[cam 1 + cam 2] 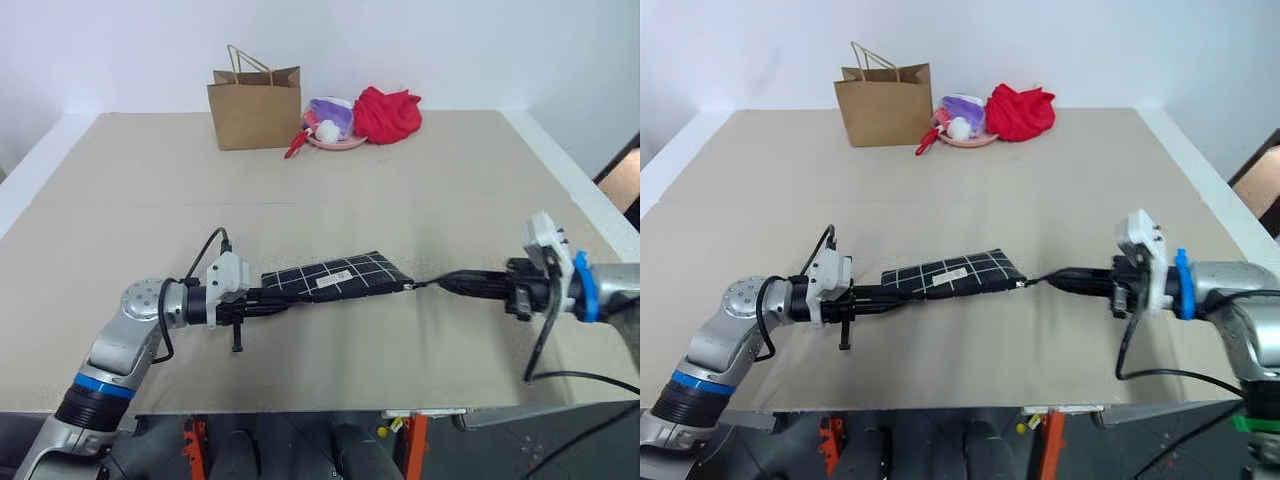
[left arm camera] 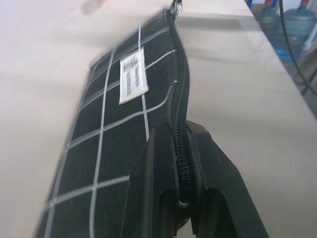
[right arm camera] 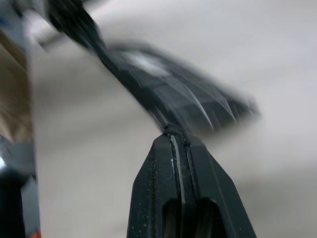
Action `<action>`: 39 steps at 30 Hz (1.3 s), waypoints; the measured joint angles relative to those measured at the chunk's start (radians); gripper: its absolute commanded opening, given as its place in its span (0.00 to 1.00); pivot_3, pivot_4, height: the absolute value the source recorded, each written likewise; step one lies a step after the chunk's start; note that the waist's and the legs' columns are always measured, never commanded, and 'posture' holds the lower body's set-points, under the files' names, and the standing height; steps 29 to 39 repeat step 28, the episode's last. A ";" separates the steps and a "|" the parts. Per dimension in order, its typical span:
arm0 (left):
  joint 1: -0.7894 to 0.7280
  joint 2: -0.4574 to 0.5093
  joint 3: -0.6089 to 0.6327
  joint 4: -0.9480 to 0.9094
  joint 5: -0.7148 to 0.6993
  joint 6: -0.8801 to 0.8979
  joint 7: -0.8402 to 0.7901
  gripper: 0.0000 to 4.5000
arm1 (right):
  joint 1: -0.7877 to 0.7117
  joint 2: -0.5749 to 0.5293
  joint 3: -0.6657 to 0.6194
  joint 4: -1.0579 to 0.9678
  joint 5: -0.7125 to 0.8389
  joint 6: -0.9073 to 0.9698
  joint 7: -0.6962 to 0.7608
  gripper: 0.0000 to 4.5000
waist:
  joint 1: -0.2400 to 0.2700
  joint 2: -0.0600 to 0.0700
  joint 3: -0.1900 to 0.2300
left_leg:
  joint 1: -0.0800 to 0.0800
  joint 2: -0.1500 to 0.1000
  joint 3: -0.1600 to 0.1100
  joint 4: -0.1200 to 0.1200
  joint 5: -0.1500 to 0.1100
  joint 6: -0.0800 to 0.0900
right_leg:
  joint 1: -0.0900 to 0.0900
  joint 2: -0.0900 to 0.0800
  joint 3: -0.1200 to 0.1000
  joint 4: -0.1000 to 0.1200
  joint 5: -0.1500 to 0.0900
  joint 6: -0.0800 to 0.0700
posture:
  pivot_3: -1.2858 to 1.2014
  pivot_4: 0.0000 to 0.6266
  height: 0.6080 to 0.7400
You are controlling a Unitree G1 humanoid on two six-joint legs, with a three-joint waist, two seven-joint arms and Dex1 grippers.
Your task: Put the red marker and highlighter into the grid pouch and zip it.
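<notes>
Black grid pouch (image 1: 337,277) is hanging betw. both hands: left hand (image 1: 262,296) is clamping its end, right hand (image 1: 438,283) is pinching the zipper pull; zipping step, next probably needs steady pull.

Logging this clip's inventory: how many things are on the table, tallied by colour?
Black: 1, the flat black fabric pouch with white grid lines
Brown: 1, the brown paper bag with handles
Red: 1, the crumpled red cloth
Pink: 1, the shallow pink plate holding small purple and white items
Total: 4
</notes>
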 measured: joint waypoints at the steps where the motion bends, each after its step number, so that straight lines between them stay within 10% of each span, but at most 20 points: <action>1: 0.000 0.000 0.000 -0.001 0.004 -0.011 0.000 0.00 | -0.009 0.001 0.017 -0.010 0.013 0.034 0.000 0.22 | 0.001 0.000 0.000 | 0.000 0.000 0.000 0.000 0.000 0.000 | 0.000 0.000 0.000 0.000 0.000 0.000 | 0.52 0.24 1.00; 2: 0.000 0.000 0.000 -0.001 0.005 -0.014 0.000 0.00 | -0.010 -0.002 0.019 -0.011 0.016 0.051 0.001 0.31 | 0.004 0.000 0.000 | -0.001 0.000 0.000 0.000 0.000 0.000 | 0.000 0.000 0.000 0.000 0.000 0.000 | 0.52 0.24 1.00; 8: -0.009 -0.019 -0.001 0.004 0.012 -0.016 -0.001 0.73 | 0.000 -0.031 0.025 -0.051 0.029 0.096 0.024 1.00 | 0.016 0.000 0.000 | -0.001 0.000 0.000 0.000 0.000 0.000 | 0.000 0.000 0.000 0.000 -0.002 0.001 | 0.52 0.24 1.00; 10: -0.017 -0.021 -0.001 0.004 0.012 -0.016 -0.002 0.94 | 0.004 -0.031 0.025 -0.053 0.036 0.108 0.024 1.00 | 0.016 0.000 0.000 | -0.001 0.000 0.000 0.000 0.000 0.000 | 0.000 0.000 0.000 0.000 -0.002 0.001 | 0.52 0.24 1.00; 39: 0.014 -0.013 0.188 0.048 0.027 0.107 0.277 0.94 | 0.024 0.126 -0.116 0.154 -0.073 -0.135 -0.207 1.00 | 0.012 0.000 0.000 | -0.001 0.000 0.000 0.000 0.000 0.000 | 0.000 0.000 0.000 0.000 -0.001 0.001 | 0.52 0.24 1.00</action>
